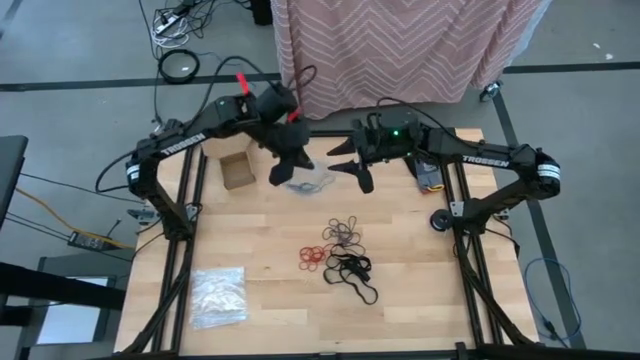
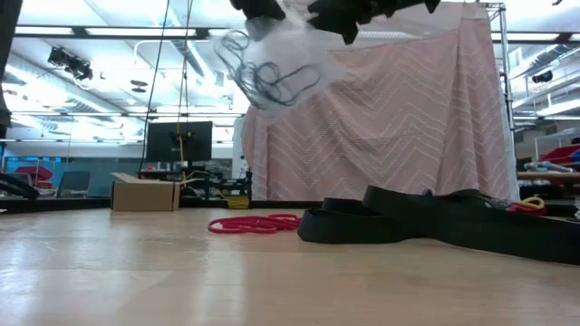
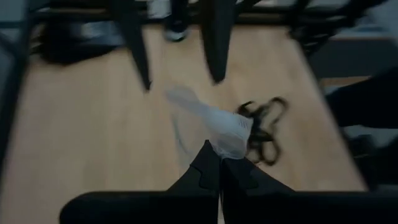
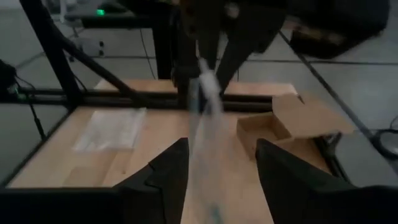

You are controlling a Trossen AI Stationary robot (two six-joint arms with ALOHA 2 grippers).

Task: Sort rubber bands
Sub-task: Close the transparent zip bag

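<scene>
A clear plastic bag (image 2: 272, 63) with a few dark rubber bands (image 3: 264, 127) inside hangs over the far middle of the table, and my left gripper (image 3: 219, 165) is shut on it. My right gripper (image 1: 352, 165) stands open just right of the bag, level with it. In the right wrist view the bag (image 4: 205, 137) shows between the open fingers (image 4: 168, 171), apart from them. Loose rubber bands lie on the table's middle: thin dark grey ones (image 1: 343, 232), red ones (image 1: 312, 256) and black ones (image 1: 352, 272). My left gripper pinches the clear bag's upper edge (image 3: 222, 148) between its two shut fingers, coming slanting down from the table's far left. The bag hangs crumpled and slack below the fingers, clear of the table, with the bands in its lower part (image 2: 276, 81).
An open cardboard box (image 1: 237, 170) stands at the far left of the table. A second clear bag (image 1: 218, 296) lies flat near the front left corner. A pink patterned cloth (image 2: 390, 127) hangs behind the table's far edge.
</scene>
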